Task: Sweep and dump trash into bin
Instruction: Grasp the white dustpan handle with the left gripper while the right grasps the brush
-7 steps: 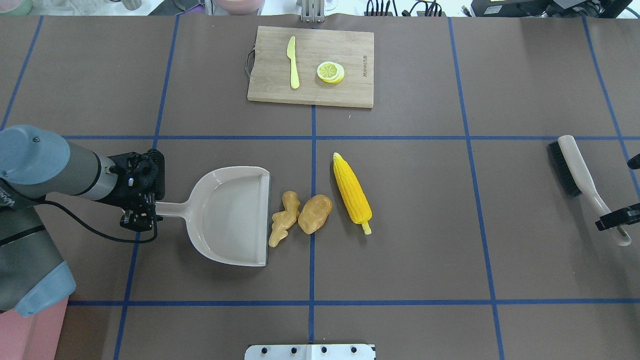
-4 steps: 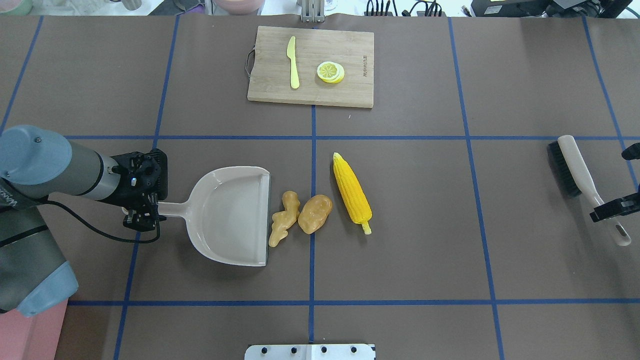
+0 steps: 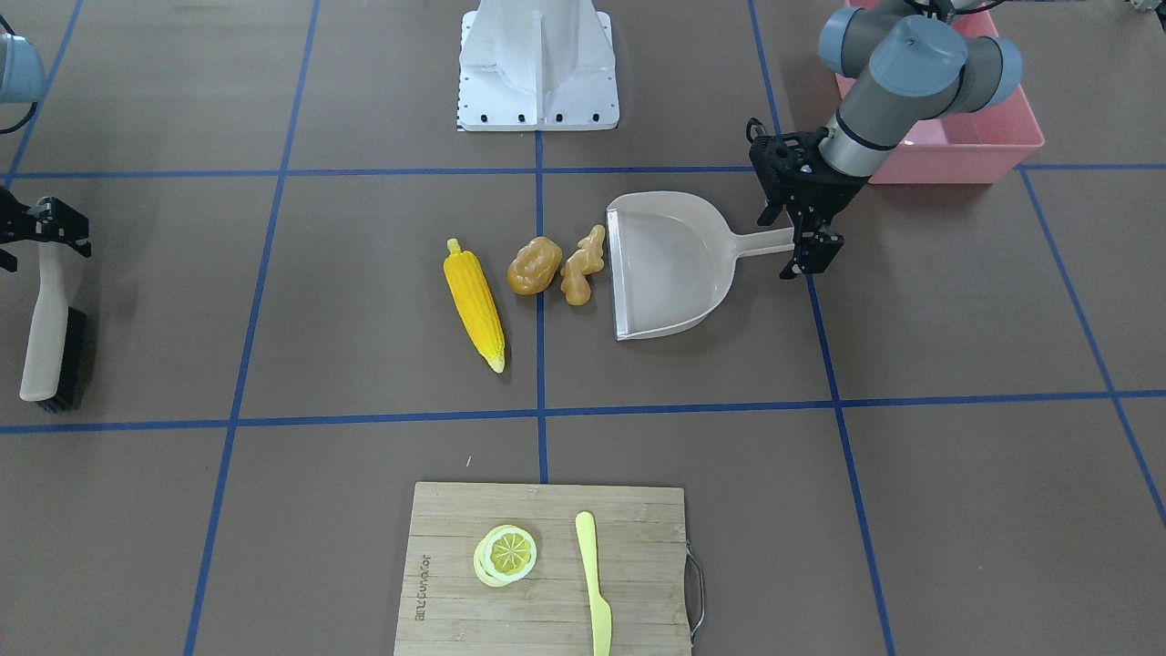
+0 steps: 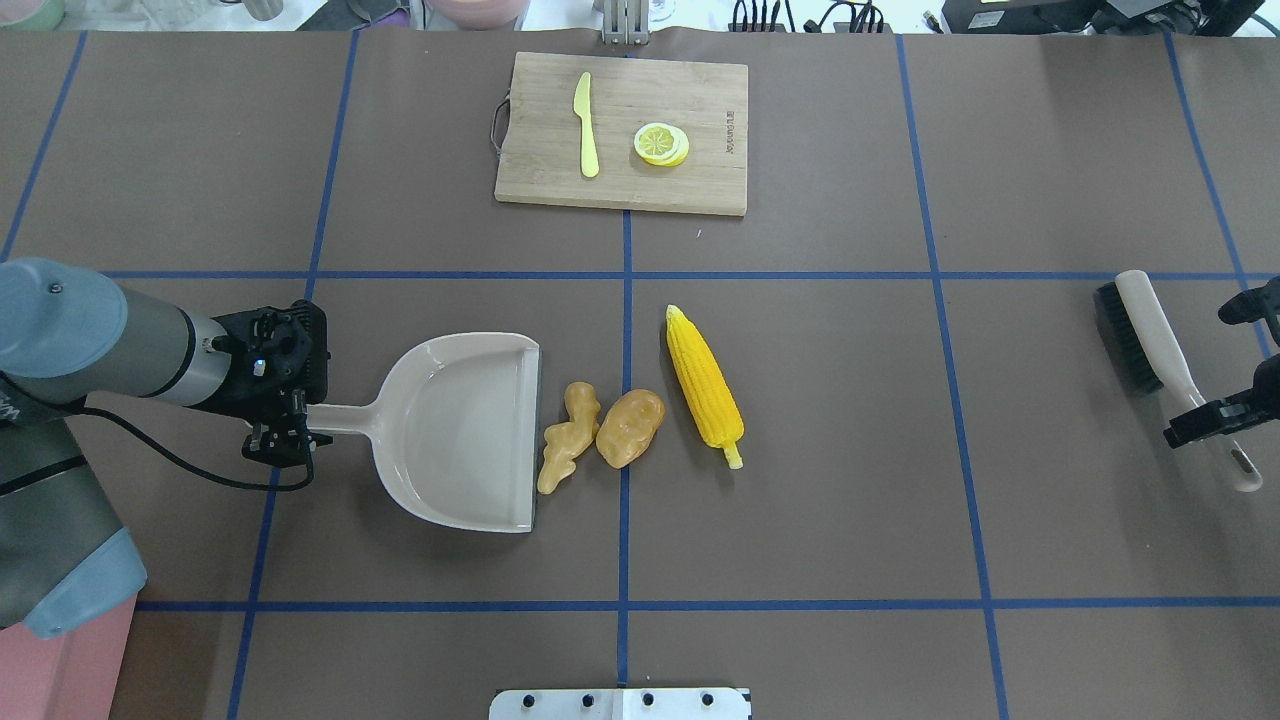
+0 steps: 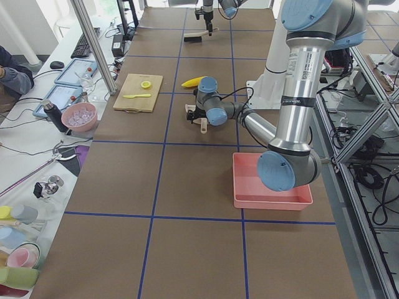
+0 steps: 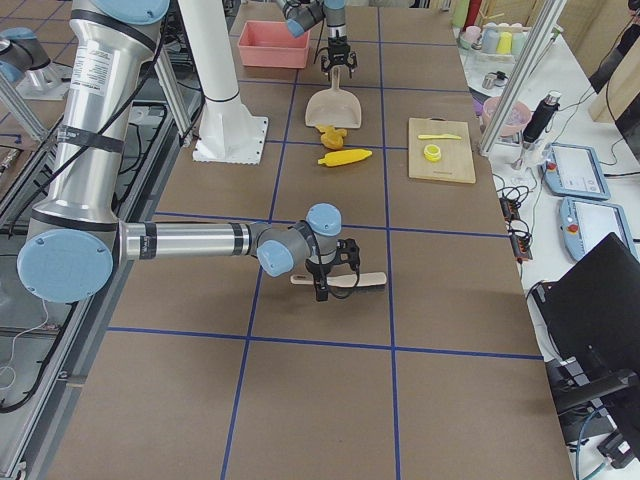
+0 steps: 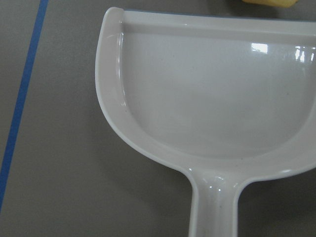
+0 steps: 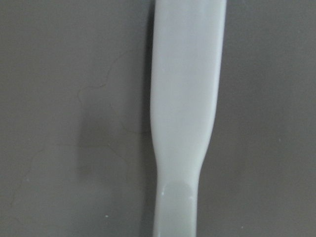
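Observation:
The trash lies mid-table: a yellow corn cob [image 4: 704, 388], an orange-brown potato lump [image 4: 631, 428] and a tan ginger root [image 4: 568, 437] just off the lip of the beige dustpan [image 4: 460, 430]. My left gripper [image 4: 297, 418] is open, its fingers straddling the end of the dustpan handle [image 3: 770, 242]. My right gripper [image 4: 1198, 375] is open, its fingers on either side of the brush handle [image 4: 1180, 375]. The pink bin [image 3: 947, 146] stands behind my left arm. The left wrist view shows the empty dustpan [image 7: 212, 94]; the right wrist view shows the brush handle [image 8: 185, 123].
A wooden cutting board [image 4: 700, 190] at the far middle holds a pale yellow knife [image 4: 586, 125] and a lemon slice [image 4: 660, 143]. The brush's black bristles [image 4: 1118, 335] face the table's middle. Blue tape lines grid the brown table.
My right gripper has moved left, so that its fingers straddle the brush handle. My left gripper is still at the dustpan handle. Dustpan, brush and trash have not moved.

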Tool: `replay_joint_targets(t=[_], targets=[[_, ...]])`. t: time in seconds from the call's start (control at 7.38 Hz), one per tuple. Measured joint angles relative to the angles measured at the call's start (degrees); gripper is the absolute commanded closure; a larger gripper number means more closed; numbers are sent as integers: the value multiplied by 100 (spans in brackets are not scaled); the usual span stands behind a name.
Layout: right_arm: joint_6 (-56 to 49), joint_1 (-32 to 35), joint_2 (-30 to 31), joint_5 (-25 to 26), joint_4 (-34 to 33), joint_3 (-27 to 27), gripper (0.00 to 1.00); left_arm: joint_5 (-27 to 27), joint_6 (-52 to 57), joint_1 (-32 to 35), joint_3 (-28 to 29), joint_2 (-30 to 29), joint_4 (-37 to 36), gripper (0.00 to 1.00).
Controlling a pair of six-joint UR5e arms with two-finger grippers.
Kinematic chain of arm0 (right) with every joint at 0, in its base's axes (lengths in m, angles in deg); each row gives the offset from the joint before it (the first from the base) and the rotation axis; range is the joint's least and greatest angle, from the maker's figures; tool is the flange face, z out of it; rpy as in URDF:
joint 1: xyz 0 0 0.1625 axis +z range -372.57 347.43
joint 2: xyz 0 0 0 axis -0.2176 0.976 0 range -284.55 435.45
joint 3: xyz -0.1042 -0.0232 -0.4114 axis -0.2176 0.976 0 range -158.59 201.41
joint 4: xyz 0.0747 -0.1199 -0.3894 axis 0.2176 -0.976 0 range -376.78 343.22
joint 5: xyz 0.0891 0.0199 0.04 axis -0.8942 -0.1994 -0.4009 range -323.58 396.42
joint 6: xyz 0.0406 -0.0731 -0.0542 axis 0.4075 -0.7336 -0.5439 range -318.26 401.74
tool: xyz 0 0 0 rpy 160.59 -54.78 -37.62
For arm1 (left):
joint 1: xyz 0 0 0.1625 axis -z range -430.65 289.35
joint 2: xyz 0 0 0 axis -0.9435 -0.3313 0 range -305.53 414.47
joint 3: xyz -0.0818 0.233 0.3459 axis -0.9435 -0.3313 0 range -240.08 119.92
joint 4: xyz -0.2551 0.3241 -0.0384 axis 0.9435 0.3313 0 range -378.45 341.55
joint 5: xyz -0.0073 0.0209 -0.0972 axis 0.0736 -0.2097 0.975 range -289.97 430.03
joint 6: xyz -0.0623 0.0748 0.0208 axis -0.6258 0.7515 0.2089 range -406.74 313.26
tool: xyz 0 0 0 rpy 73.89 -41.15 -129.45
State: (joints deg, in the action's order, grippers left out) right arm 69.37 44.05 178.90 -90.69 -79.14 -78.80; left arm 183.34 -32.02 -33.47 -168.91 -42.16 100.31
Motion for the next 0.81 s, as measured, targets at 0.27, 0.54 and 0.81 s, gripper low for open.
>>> replay_joint_targets(t=[0.27,0.54,0.81], targets=[[64,-19,35,-56,-35,-45,28,105,-11,-6,3,57,44,2],[75,19,116,-178,-130,-169,63,137,-13,-15,45,63,46,2],[80,11,239,-244,-160,-260,100,141,-19,-29,69,65,48,2]])
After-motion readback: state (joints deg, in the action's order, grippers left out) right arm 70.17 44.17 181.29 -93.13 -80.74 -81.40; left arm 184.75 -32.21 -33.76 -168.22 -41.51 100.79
